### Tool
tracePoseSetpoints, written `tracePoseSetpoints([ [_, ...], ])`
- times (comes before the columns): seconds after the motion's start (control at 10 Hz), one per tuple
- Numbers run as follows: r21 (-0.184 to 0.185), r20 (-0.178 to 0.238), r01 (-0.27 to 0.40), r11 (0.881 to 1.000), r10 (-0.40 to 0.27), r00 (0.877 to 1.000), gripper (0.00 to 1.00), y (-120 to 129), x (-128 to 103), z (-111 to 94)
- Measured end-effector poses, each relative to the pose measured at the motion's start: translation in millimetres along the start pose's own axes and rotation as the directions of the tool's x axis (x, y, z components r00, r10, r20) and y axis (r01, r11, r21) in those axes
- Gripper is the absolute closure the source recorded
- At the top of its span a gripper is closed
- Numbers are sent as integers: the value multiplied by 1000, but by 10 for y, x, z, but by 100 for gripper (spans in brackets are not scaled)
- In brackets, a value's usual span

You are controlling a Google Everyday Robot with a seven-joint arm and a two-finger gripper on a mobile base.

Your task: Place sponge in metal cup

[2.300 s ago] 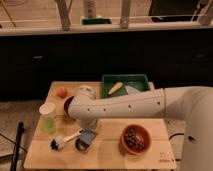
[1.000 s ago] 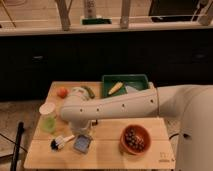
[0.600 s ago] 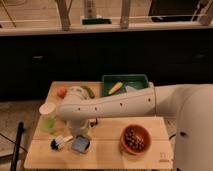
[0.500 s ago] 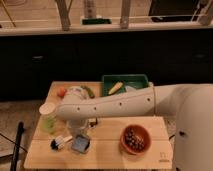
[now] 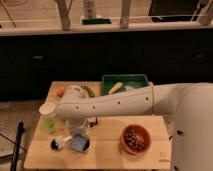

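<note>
The blue-grey sponge [image 5: 78, 144] is low over the wooden table [image 5: 107, 150], near the front left. My gripper [image 5: 80, 140] hangs from the white arm that reaches in from the right. It points down and is opening above the sponge. The metal cup [image 5: 59, 144] appears as a round dark rim around the sponge. It seems to stand upright. The sponge is in the cup, not beside it.
A pale green lidded tumbler [image 5: 48, 118] stands at the left edge. An orange bowl of dark fruit [image 5: 135, 140] is at the front right. A green tray [image 5: 126, 81] holding a yellow item sits at the back, with small orange, white and green items [image 5: 75, 91] to its left.
The arm has moved slightly left. The sponge has stayed at the metal cup. The cup has stayed put.
</note>
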Motion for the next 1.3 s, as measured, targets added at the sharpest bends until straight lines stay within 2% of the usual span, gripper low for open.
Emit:
tracePoseSetpoints([
  [0.2, -2, -1, -6, 1000, 6, 1000, 20, 0, 11, -10],
  [1.3, -17, 4, -30, 999, 30, 1000, 20, -16, 114, -77],
])
